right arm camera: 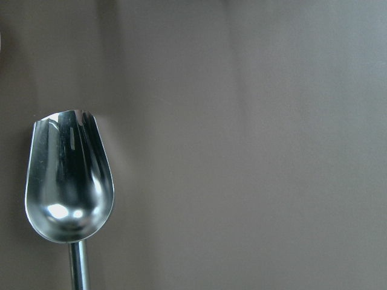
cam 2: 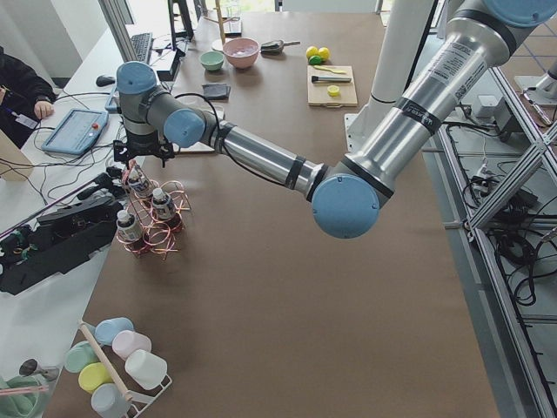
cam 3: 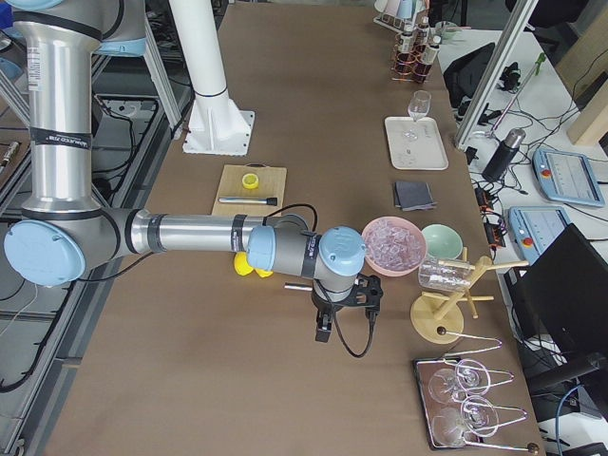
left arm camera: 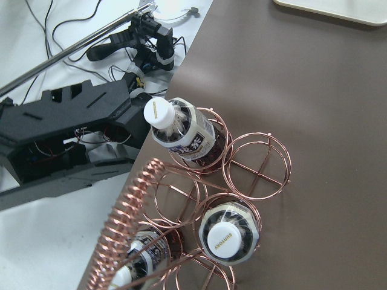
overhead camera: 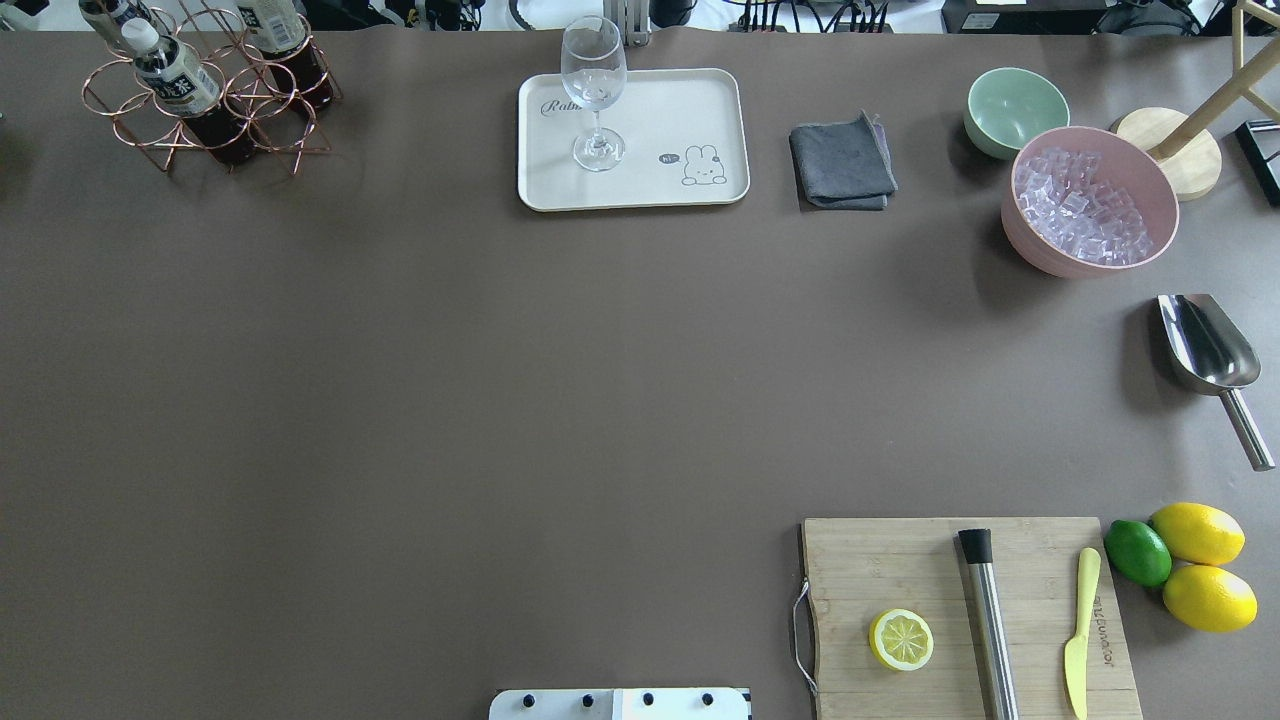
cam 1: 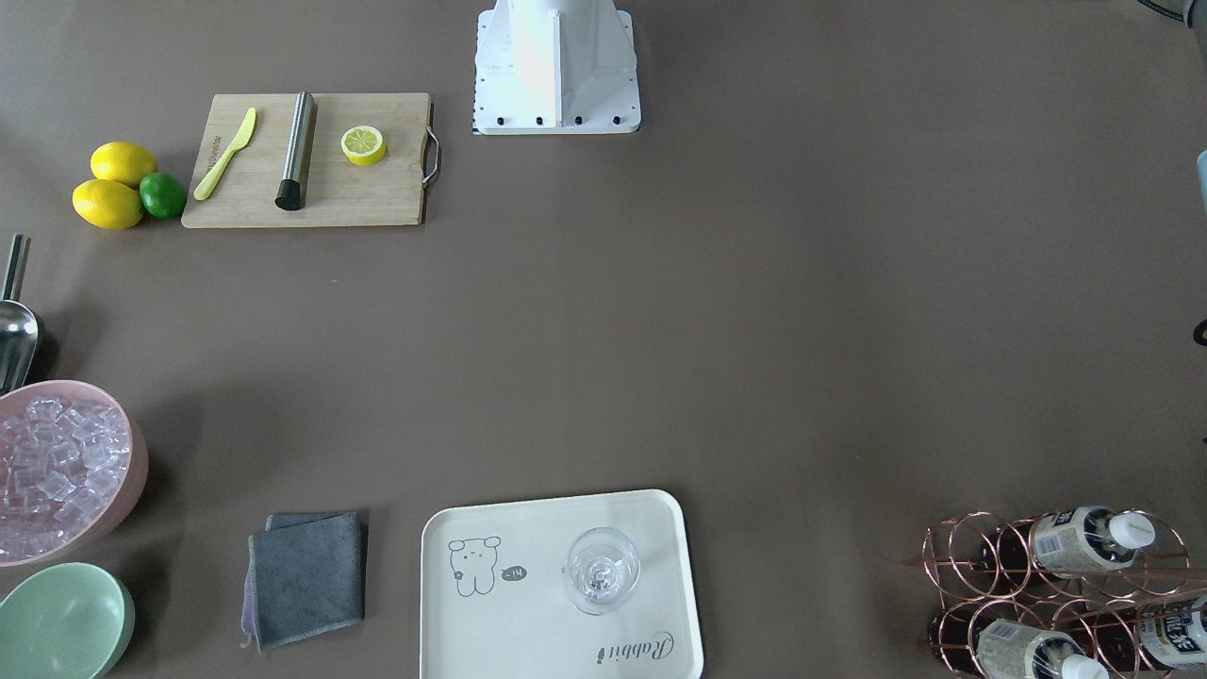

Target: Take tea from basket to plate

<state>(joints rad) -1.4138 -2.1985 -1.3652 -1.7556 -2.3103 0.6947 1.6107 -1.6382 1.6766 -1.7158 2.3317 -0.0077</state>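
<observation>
Three tea bottles (overhead camera: 175,85) with white caps stand in the copper wire basket (overhead camera: 250,110) at the table's far left corner. The left wrist view looks down on them: one tilted bottle (left arm camera: 181,130), one upright (left arm camera: 227,235), and one partly behind wire (left arm camera: 142,266). My left gripper (cam 2: 137,165) hangs just above the basket (cam 2: 161,239); it is open. The cream plate (overhead camera: 650,190) lies at the far middle with a stemmed glass (overhead camera: 595,90) on it. My right gripper (cam 3: 323,328) hovers over the table; it is open.
A steel scoop (right arm camera: 66,181) lies under the right wrist. A pink bowl of ice (overhead camera: 1090,205), a green bowl (overhead camera: 1015,110) and a grey cloth (overhead camera: 842,162) sit right of the plate. A cutting board (overhead camera: 900,570) and lemons (overhead camera: 1198,532) lie near right.
</observation>
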